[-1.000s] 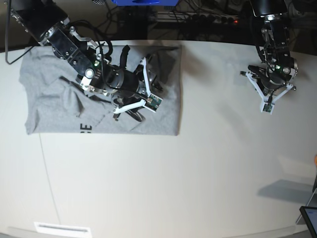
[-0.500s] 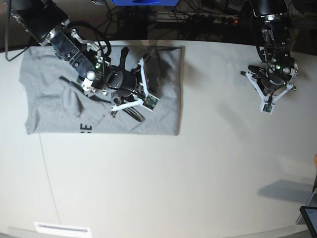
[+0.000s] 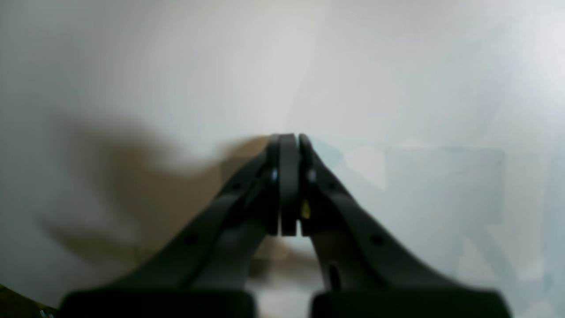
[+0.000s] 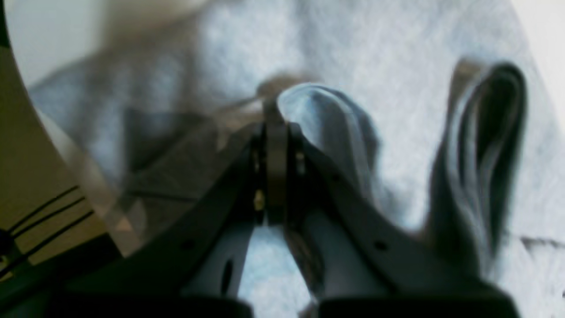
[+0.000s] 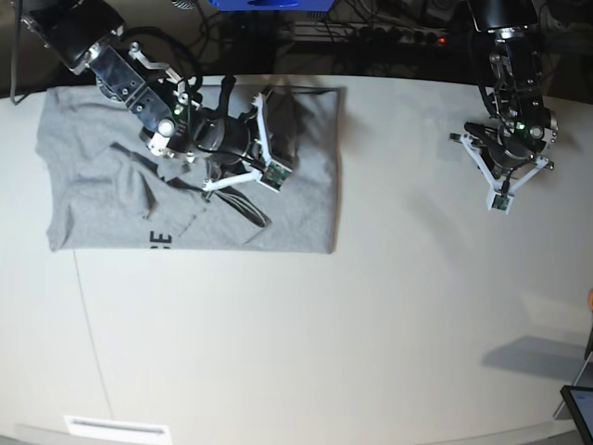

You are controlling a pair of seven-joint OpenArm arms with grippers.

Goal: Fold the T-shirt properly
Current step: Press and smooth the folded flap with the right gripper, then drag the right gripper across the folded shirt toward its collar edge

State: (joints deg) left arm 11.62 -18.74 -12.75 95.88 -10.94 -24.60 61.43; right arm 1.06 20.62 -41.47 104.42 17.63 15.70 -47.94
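Observation:
The grey T-shirt (image 5: 93, 185) lies spread on the table's left part, with black lettering (image 5: 159, 239) showing near its front edge. My right gripper (image 5: 262, 139) sits over the shirt's right half. In the right wrist view its jaws are shut (image 4: 274, 128) on a raised fold of the grey cloth (image 4: 318, 115). A second, darker fold (image 4: 485, 154) stands up to the right of it. My left gripper (image 5: 505, 158) hovers over bare table at the far right, away from the shirt. Its jaws are shut (image 3: 289, 141) with nothing between them.
The white table (image 5: 324, 324) stretches between the two arms and toward the front. A white label (image 5: 116, 428) lies at the front left edge. A dark device (image 5: 579, 408) sits at the front right corner. Cables run along the dark back edge (image 5: 371, 37).
My right gripper has closed on the shirt cloth and drawn back toward the table's far edge, moving slightly down. The left arm has not moved.

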